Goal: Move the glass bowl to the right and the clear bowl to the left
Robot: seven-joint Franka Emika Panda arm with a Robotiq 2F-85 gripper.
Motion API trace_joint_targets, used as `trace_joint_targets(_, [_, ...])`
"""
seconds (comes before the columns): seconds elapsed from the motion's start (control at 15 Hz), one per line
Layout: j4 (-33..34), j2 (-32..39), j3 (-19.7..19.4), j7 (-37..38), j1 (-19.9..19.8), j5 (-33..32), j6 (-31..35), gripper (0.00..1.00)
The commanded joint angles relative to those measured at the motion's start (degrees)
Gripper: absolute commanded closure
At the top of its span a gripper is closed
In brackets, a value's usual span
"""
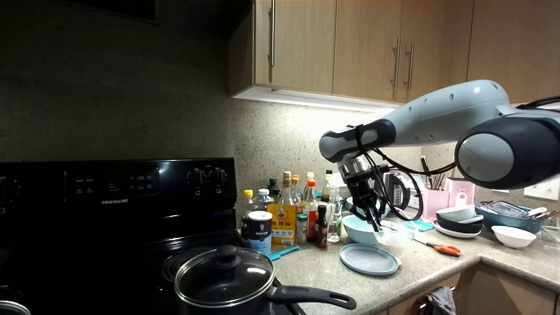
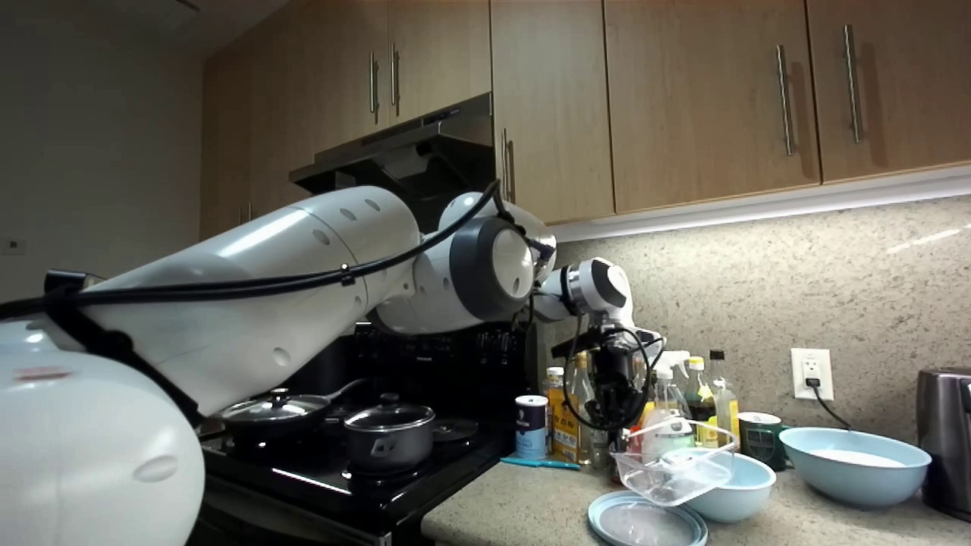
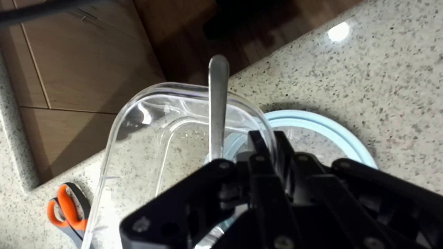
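Wrist view: the jaws of the gripper (image 3: 266, 136) stand narrow, one on each side of the rim of the clear bowl (image 3: 166, 145), and hold it there. The clear bowl is a transparent tub with rounded corners. A flat metal handle (image 3: 218, 107) reaches over its rim on the side toward the desk's front edge; the handle's other end is hidden behind the gripper.

In an exterior view the clear bowl hangs tilted above the desk (image 2: 523, 512), overlapping the glass bowl (image 2: 747, 493) and the pale-blue round lid (image 2: 645, 523) in the line of sight; I cannot tell whether it touches either. The glass bowl, round and aqua-blue, stands upright between the lid, which lies nearer the front edge, and the bottles (image 1: 311, 210) along the back edge. A second light-blue bowl (image 2: 850, 478) stands by the back edge, near the kettle (image 2: 944, 447).

Orange-handled scissors (image 1: 444, 250) lie near the desk's inner corner. Past that corner stands a white bowl (image 1: 513, 238). At the desk's edge beside the stove (image 1: 109, 236), a Morton sea salt canister (image 1: 260, 234) stands upright; a lidded saucepan (image 1: 225, 278) sits on the stove.
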Motion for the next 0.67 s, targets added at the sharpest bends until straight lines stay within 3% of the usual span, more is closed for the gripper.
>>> trace_joint_targets(0.0, [-6.12,-3.74,0.25,-2.42,3.72,-2.34,0.45,0.93])
trace_joint_targets(0.2, [-8.54,-4.74,-0.06,-1.19,5.83,-2.1,1.76,0.92])
trace_joint_targets(0.27, [-2.79,-0.67,0.06,-0.6,5.25,-0.94,0.06,0.9])
trace_joint_targets(0.6, [-4.0,-1.48,-0.09,-0.6,5.61,-0.97,0.28,0.9])
